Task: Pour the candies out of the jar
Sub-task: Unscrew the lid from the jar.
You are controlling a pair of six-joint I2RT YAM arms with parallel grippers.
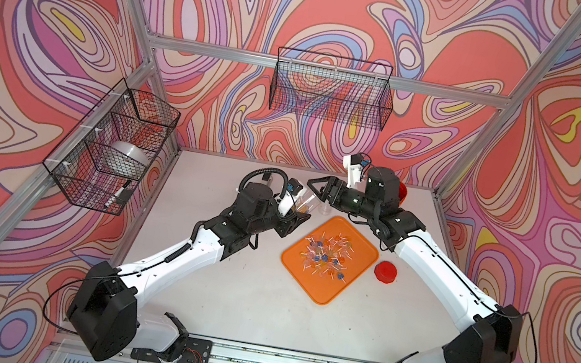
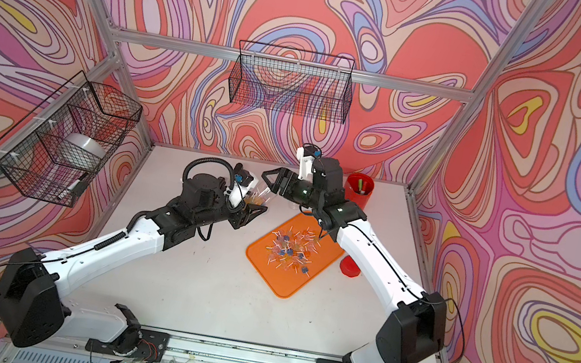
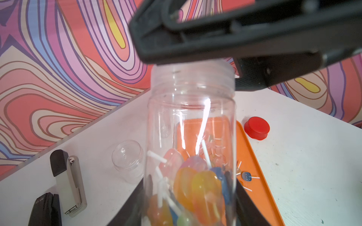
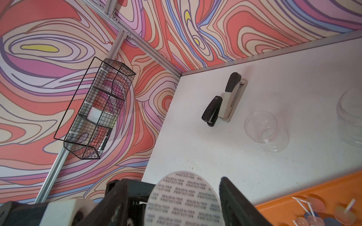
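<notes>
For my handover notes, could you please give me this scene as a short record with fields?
left claw: shut on the jar
jar: clear, uncapped, some candies inside
right claw: open at the jar's mouth, printed seal disc between its fingers
tray: orange, many candies scattered on it
red cap: beside the tray

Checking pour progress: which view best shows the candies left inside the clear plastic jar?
Left wrist view: it looks through the clear plastic jar at orange, yellow and blue lollipops bunched at its bottom. Both top views give only a tiny orange glimpse; the right wrist view shows none inside it.
</notes>
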